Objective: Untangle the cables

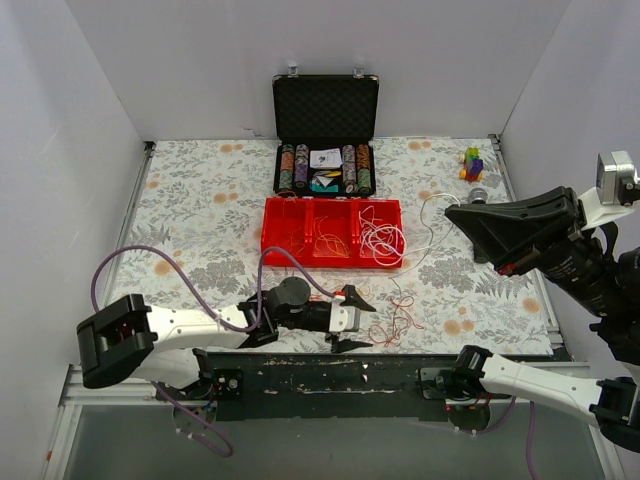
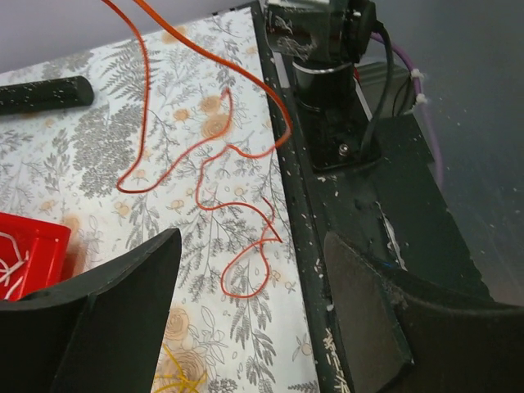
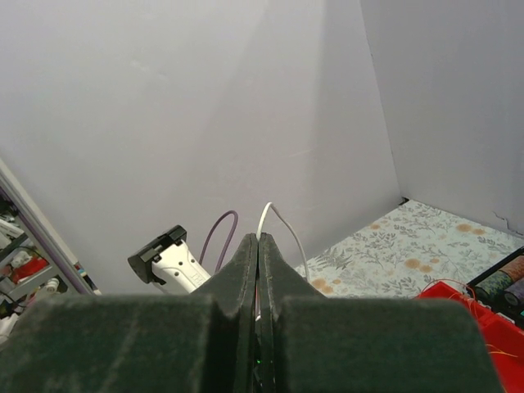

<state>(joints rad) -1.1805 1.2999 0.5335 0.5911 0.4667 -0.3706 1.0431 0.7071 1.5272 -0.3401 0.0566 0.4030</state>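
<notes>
A tangle of thin reddish and orange cables (image 1: 400,316) lies on the floral cloth near the front edge. In the left wrist view a red cable (image 2: 237,205) loops on the cloth, an orange one (image 2: 274,110) runs above it, and a yellow one (image 2: 176,372) shows at the bottom. My left gripper (image 1: 352,320) is open and empty just left of the tangle; in its own view (image 2: 254,319) the red loop lies ahead of the jaws. My right gripper (image 1: 455,212) is raised at the right, shut on a white cable (image 1: 428,210) that trails to the red tray; it shows in its own view (image 3: 259,239) with the white cable (image 3: 282,225) leaving the tips.
A red tray (image 1: 266,235) with orange and white wires in its compartments sits mid-table. An open black case (image 1: 325,105) of chips stands behind it. A small coloured toy (image 1: 471,162) is at the back right. The black table frame (image 2: 344,205) runs along the near edge.
</notes>
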